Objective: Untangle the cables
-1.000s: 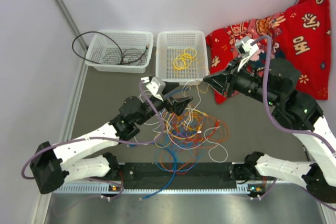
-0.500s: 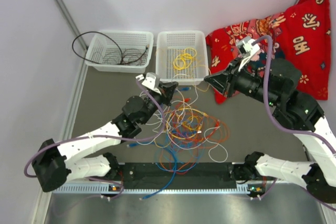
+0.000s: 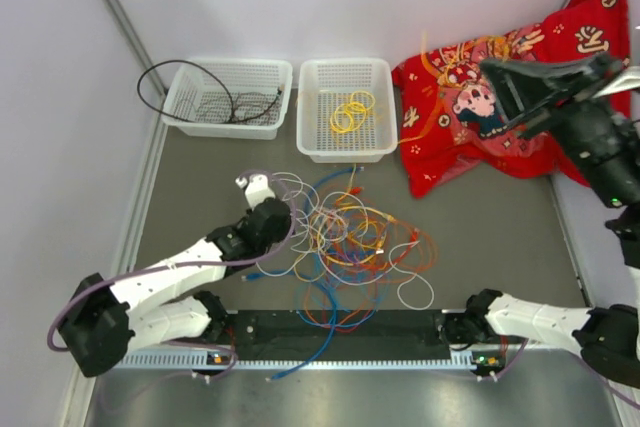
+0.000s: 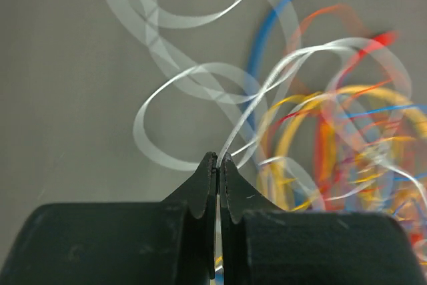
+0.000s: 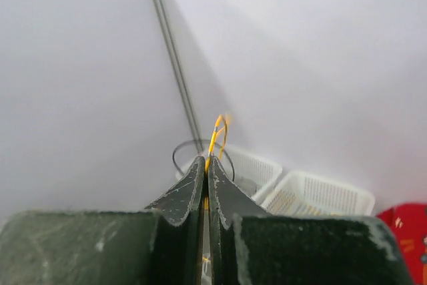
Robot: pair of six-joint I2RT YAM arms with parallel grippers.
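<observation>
the tangle of cables [image 3: 350, 237] lies on the grey tabletop [image 3: 200, 177] between the two arms; the left claw [image 4: 218, 158] sits low at its left edge, pinched closed on one white cable [image 4: 257, 98], likely to draw that strand clear of the coloured loops. the right claw [image 5: 205, 159] hangs high at the far right over the red cloth [image 3: 450, 147], clamped on a thin yellow cable [image 5: 215, 131], probably so it dangles free of the heap before joining the yellow coils [image 3: 350, 112] in the white basket [image 3: 345, 64].
</observation>
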